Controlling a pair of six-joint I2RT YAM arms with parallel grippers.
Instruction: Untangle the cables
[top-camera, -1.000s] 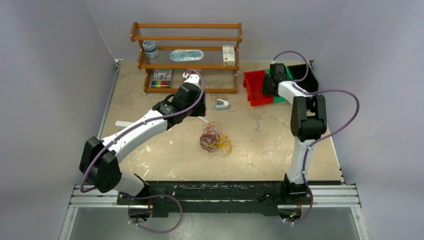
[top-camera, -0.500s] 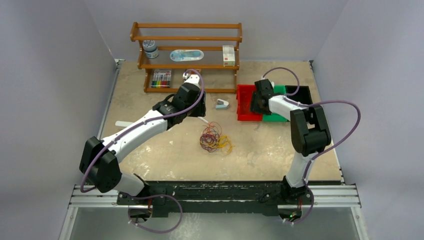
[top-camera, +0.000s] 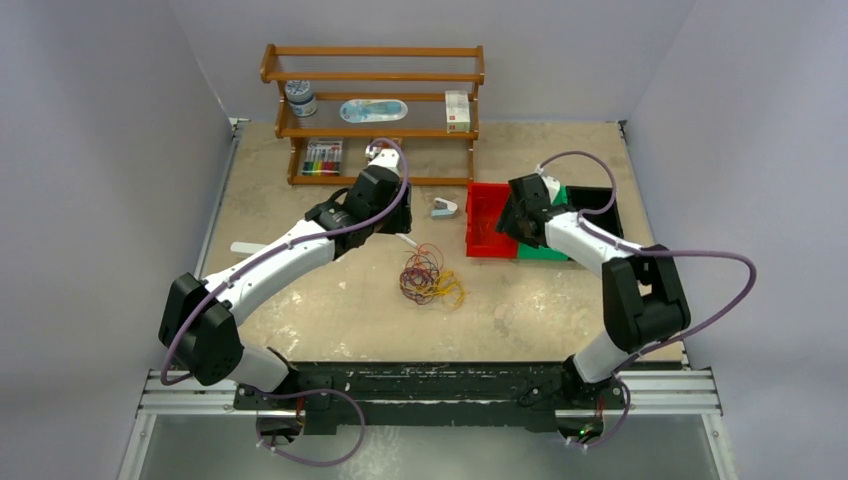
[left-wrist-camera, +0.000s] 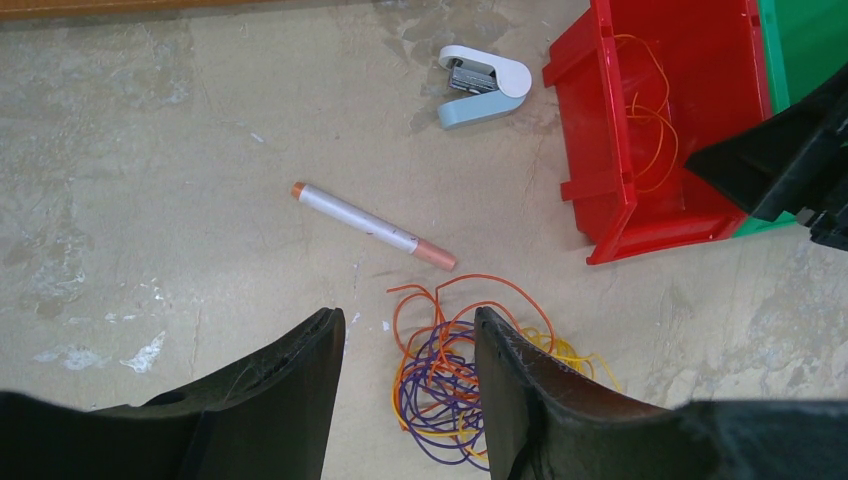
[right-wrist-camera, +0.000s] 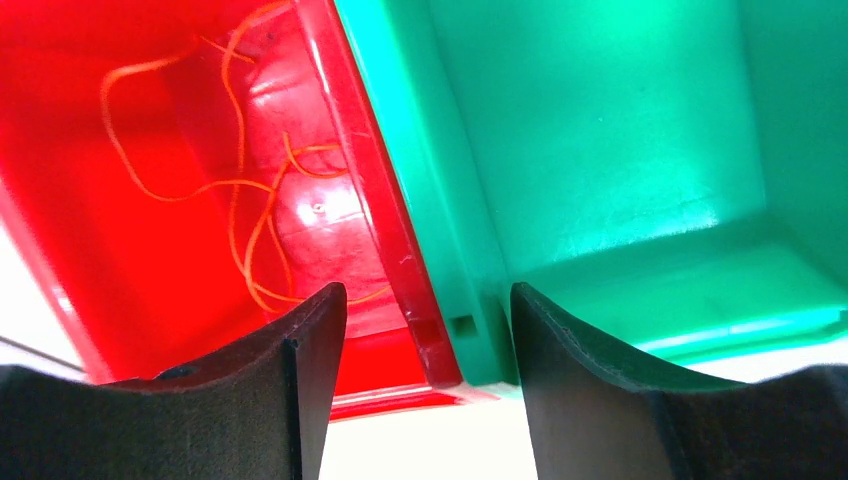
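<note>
Red bin (top-camera: 481, 236) slid left — nearer cables (top-camera: 428, 277)

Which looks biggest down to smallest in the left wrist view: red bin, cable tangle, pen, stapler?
red bin
cable tangle, partly hidden
pen and stapler: close; the pen longer, the stapler bulkier

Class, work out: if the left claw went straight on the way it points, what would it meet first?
The left claw would probably meet the table near the stapler first, beyond the cables seen between its open fingers; depth is unclear.
</note>
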